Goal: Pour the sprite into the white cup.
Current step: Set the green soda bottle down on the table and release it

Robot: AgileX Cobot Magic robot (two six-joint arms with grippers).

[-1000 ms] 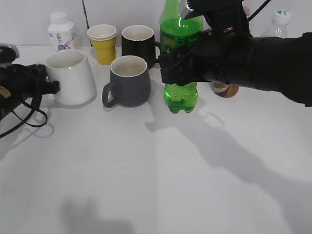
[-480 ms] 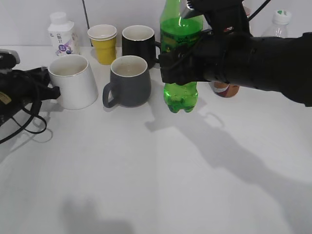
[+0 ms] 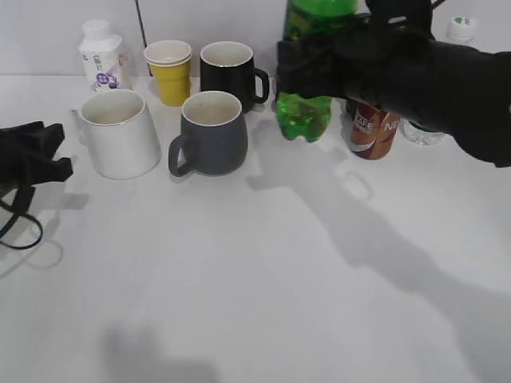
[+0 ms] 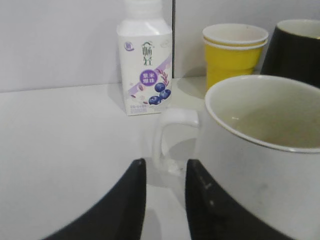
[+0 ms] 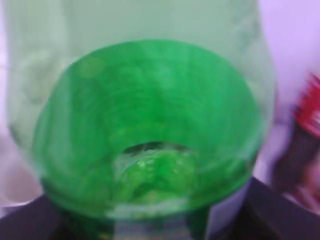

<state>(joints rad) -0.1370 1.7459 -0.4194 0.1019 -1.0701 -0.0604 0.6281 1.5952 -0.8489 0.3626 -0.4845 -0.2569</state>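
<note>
Clearly the sprite is hanging above the surface, gripped round its labelled middle by the right hand, whose dark fingers are clamping on the body; the base is showing clear air beneath it, and the neck is running out of the top of the exterior view. Judging by the green liquid sitting in the lower part, the bottle is probably carrying a fair weight low down, and thin plastic like that is likely giving a little under pressure, so the middle, where the label is adding some friction, is looking like the sensible place to hold. Smooth walls may be slippery once tilted. Up close the wrist view is showing blurred translucent green filling most of the frame.

The cup is standing upright at the left, beside the grey mug and well apart from the bottle. It is looking stiff, glazed and breakable, with a wide open mouth. The left hand is sitting low just to the left of the cup's handle, its fingers apart and gripping nothing.
</note>
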